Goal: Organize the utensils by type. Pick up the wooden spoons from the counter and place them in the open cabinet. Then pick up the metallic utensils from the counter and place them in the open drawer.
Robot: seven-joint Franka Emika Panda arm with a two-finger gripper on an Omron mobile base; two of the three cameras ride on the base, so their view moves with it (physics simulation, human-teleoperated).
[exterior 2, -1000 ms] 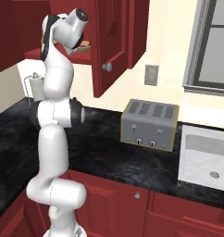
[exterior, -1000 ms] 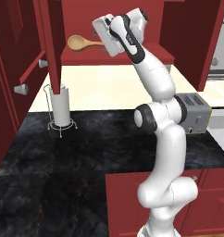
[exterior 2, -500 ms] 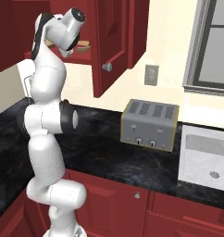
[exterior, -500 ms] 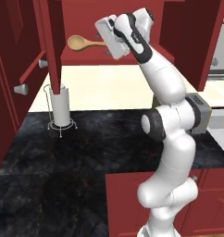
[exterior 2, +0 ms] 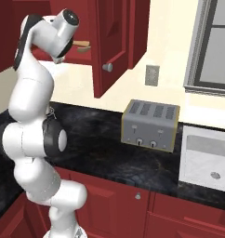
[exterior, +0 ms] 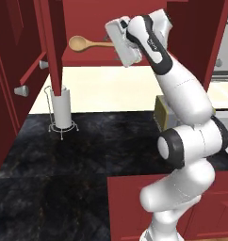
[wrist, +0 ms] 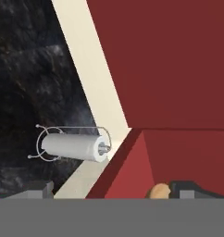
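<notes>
wooden spoon (exterior: 83, 44) on open cabinet (exterior: 87, 56) shelf, fingers (exterior: 109, 34) at handle, open/closed can't tell

Both base views look forward and down from behind the arm, left and right, sharing the tabletop (exterior: 64, 160) and open cabinet (exterior: 101, 56). The hand view looks close along the fingers (wrist: 192, 187), rolled sideways.

tan wooden spoon (exterior: 85, 44) lying flat on red shelf of open cabinet (exterior: 87, 57), bowl leftward.
</notes>
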